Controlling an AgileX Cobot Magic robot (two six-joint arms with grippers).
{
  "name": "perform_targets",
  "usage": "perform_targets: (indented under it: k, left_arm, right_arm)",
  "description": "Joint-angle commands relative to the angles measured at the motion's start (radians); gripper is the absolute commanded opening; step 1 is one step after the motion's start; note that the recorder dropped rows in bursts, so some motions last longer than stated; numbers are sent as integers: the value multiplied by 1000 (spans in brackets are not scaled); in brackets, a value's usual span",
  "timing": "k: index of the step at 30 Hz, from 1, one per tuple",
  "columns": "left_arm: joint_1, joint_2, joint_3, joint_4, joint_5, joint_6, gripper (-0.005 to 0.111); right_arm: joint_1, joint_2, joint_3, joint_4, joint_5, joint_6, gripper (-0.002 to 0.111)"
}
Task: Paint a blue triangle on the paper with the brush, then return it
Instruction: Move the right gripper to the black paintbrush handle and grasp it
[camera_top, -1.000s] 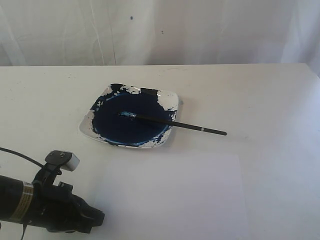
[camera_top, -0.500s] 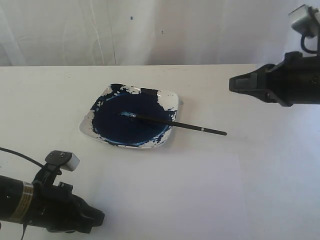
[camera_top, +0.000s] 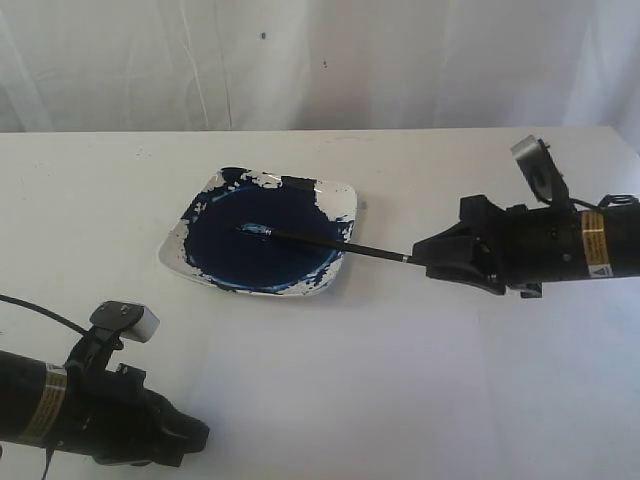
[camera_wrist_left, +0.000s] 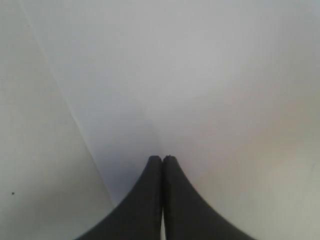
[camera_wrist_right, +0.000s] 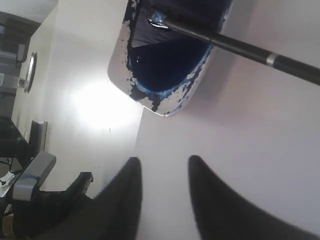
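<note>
The brush lies with its blue tip in the paint dish and its black handle out over the rim onto the table. My right gripper hovers low at the handle's far end, which it hides. Its jaws are open and empty. In the right wrist view the brush runs off to one side of the right gripper, not between its fingers. The paper lies plain white in front of the dish, with no blue triangle in view. My left gripper rests shut at the paper's near left edge; the left wrist view shows the left gripper over the paper.
The square white dish is smeared with dark blue paint. A white curtain hangs behind the table's far edge. The left arm's black body lies along the near left of the table.
My right arm came in from the upper right and dropped to the brush's handle end, and its jaws have opened. The left arm, brush and dish have not moved.
</note>
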Motion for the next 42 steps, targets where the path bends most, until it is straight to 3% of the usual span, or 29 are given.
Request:
perform_targets:
  k: [1, 3, 4, 12, 31, 42]
  left_arm:
    - [-8, 0, 4, 12, 24, 5, 0]
    - [-8, 0, 4, 12, 24, 5, 0]
    - [-8, 0, 4, 12, 24, 5, 0]
    - [-8, 0, 4, 12, 24, 5, 0]
    - [-8, 0, 4, 12, 26, 5, 0]
    - [-8, 0, 4, 12, 28, 5, 0]
  right_arm:
    - [5, 48, -6, 32, 19, 0, 67]
    - [17, 71, -6, 55, 20, 0, 83]
    - [23, 81, -6, 62, 20, 0, 85]
    - [102, 159, -6, 263, 124, 41, 76]
    - [261, 177, -6, 832, 385, -5, 76]
    - [324, 235, -8, 1058, 372, -55, 76]
